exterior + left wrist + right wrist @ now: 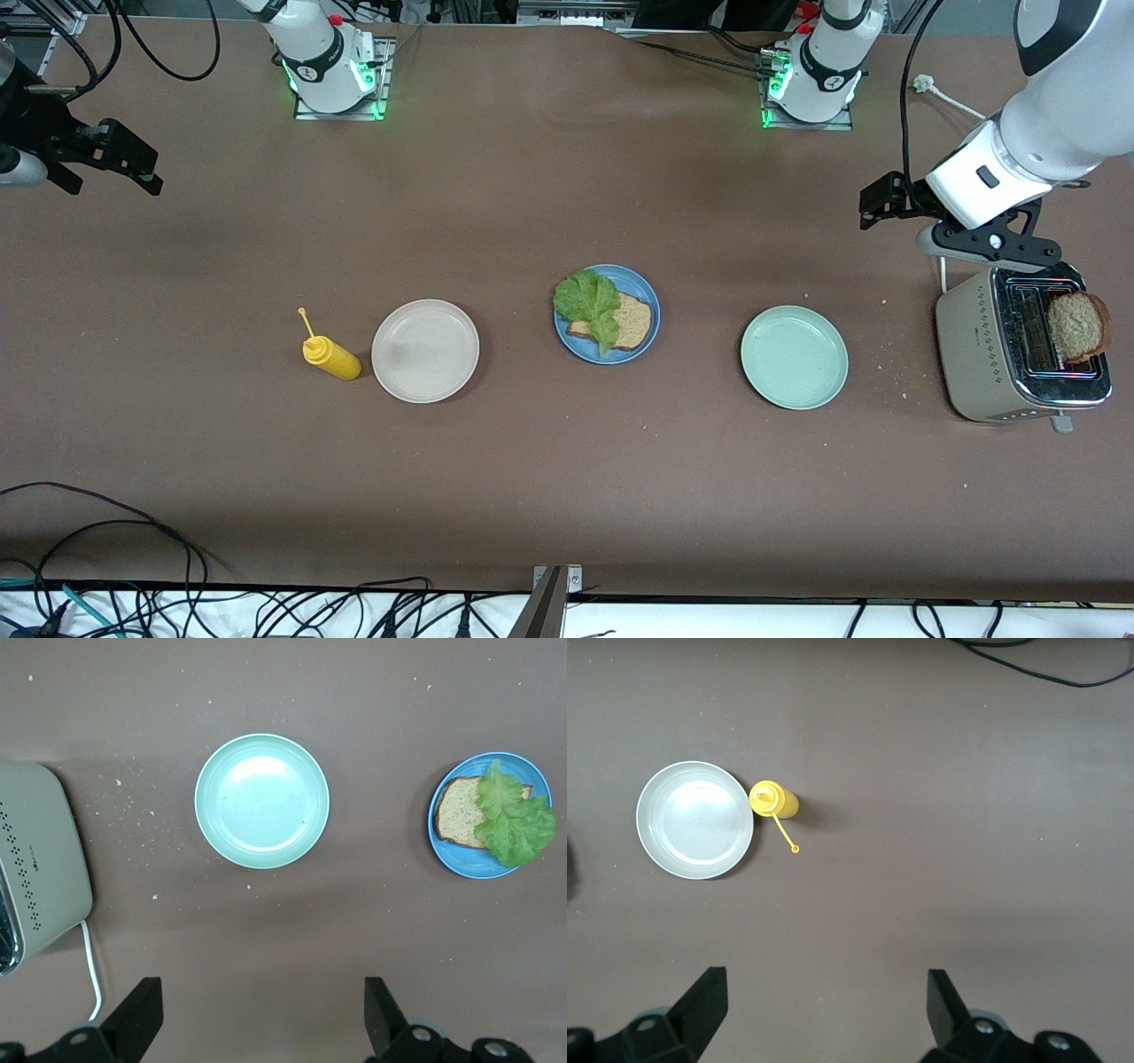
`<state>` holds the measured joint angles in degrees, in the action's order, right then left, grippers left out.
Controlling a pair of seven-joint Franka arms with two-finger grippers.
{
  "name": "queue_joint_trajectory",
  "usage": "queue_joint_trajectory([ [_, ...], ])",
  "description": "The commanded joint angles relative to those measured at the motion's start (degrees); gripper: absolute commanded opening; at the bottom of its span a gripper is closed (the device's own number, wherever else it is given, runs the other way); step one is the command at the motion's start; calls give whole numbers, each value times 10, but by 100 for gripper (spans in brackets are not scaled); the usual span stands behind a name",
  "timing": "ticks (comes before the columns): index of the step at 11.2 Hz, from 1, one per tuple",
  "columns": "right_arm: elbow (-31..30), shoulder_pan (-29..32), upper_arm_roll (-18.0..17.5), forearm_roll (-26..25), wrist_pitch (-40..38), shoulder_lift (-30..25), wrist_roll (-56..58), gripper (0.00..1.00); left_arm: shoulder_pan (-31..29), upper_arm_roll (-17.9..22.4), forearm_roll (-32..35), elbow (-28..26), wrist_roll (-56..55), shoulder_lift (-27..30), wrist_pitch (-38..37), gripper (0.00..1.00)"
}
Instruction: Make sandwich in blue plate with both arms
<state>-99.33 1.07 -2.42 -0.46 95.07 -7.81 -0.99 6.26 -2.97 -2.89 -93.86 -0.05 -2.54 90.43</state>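
Three plates, blue plate (607, 350) mid-table with one bread slice (631, 322) and one lettuce leaf (589, 306), second slice (1075, 326) in toaster (983, 363) off to one side of left gripper (997, 244), wide open, empty, right gripper (824, 1010) open, empty, waiting high above bare table, away from one mustard bottle (332, 356).

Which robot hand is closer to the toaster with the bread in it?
The left. The left gripper hangs open just beside the toaster; the right gripper waits open at the right arm's end of the table.
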Motion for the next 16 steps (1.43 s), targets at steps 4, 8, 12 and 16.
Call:
queue_joint_trajectory([
  [4, 18, 2, 0, -1, -18, 7, 5, 100, -104, 10, 56, 30, 3, -64, 10, 100],
  [8, 18, 2, 0, 0, -21, 7, 5, 100, -196, 10, 101, 74, 72, -140, 39, 100],
  [12, 18, 2, 0, 1, -28, 7, 4, 100, -291, 9, 90, 129, 217, -226, 84, 100],
  [16, 18, 2, 0, 0, -33, 7, 3, 100, -344, 10, 44, 129, 269, -269, 126, 100],
])
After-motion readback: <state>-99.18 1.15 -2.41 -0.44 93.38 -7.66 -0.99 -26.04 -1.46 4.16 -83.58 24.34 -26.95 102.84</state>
